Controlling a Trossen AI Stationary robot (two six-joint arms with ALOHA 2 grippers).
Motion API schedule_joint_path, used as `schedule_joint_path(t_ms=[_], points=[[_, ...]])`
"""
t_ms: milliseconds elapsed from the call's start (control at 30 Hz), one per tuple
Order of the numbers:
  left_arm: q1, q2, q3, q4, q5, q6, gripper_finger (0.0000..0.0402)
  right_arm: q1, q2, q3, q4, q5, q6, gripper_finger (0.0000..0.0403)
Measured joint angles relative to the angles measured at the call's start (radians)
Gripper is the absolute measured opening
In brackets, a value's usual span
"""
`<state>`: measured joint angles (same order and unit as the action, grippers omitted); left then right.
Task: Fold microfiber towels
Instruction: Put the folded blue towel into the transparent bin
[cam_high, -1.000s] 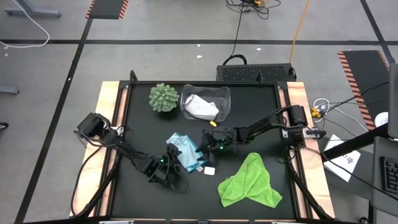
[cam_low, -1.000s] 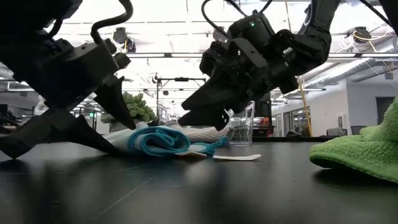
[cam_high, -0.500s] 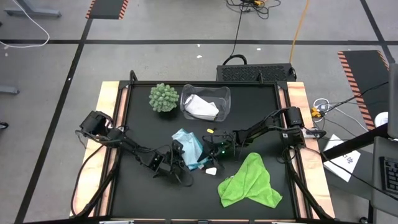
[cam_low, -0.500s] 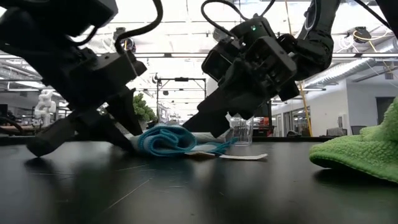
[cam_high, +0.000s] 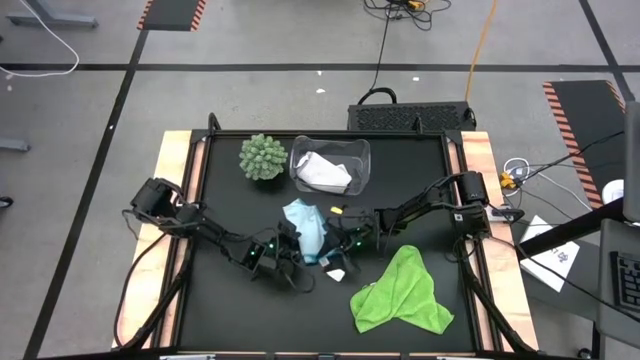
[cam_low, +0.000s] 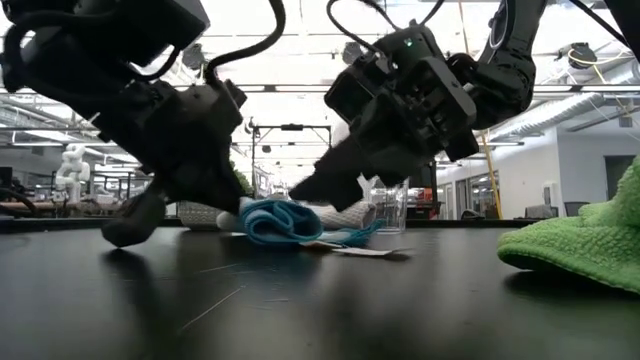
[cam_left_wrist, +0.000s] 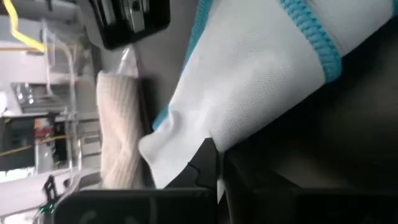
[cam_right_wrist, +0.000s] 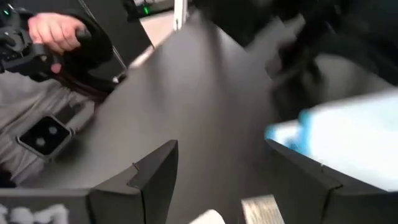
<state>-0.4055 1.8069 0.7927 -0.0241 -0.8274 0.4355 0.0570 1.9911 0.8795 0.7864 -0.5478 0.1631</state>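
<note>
Towels number 3 here, spread over a black desk (cam_high: 225, 180) with pale wooden side rails. Largest of them is the lime green towel (cam_high: 402, 292), lying loose and rumpled near the front right of the desk, well apart from both arms; in the low view it shows as a green heap at the right edge (cam_low: 580, 250). Next is the light blue towel (cam_high: 306, 232), bunched near the middle of the desk between the 2 tools, its darker blue stitched hem visible in the left wrist view (cam_left_wrist: 261, 74) and as a rolled blue mound in the low view (cam_low: 275, 222). The left tool (cam_high: 290, 255) is clenched on this light blue towel at its near edge, with cloth pinched against its dark fingers in the left wrist view. The right tool (cam_high: 338, 238) sits just beside the other side of the same towel with its fingers spread wide and nothing between them, as the right wrist view shows (cam_right_wrist: 242, 180). A white towel (cam_high: 324, 173) lies crumpled inside a clear plastic bin (cam_high: 363, 150) at the back of the desk. Beside the bin stands a round green spiky plant (cam_high: 263, 157). A small white tag (cam_high: 338, 273) lies on the desk just in front of the blue towel.
</note>
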Motion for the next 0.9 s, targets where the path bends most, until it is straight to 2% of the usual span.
schedule_joint_path(t_ms=[167, 400, 600, 900], points=[[0.019, -0.046, -0.003, 0.01, -0.047, 0.008, 0.0005, 0.0, -0.008, 0.0, 0.086, 0.001, -0.004, 0.0222], [0.05, -0.137, 0.023, 0.033, -0.12, 0.092, 0.0005, 0.003, -0.069, 0.0, 0.066, 0.052, -0.036, 0.0222], [0.09, -0.206, 0.098, 0.021, -0.171, 0.183, 0.0005, 0.044, -0.115, -0.006, 0.033, 0.057, -0.055, 0.0222], [0.225, -0.256, 0.238, 0.011, -0.143, 0.368, 0.0005, 0.143, -0.133, -0.009, -0.034, 0.132, -0.09, 0.0222]])
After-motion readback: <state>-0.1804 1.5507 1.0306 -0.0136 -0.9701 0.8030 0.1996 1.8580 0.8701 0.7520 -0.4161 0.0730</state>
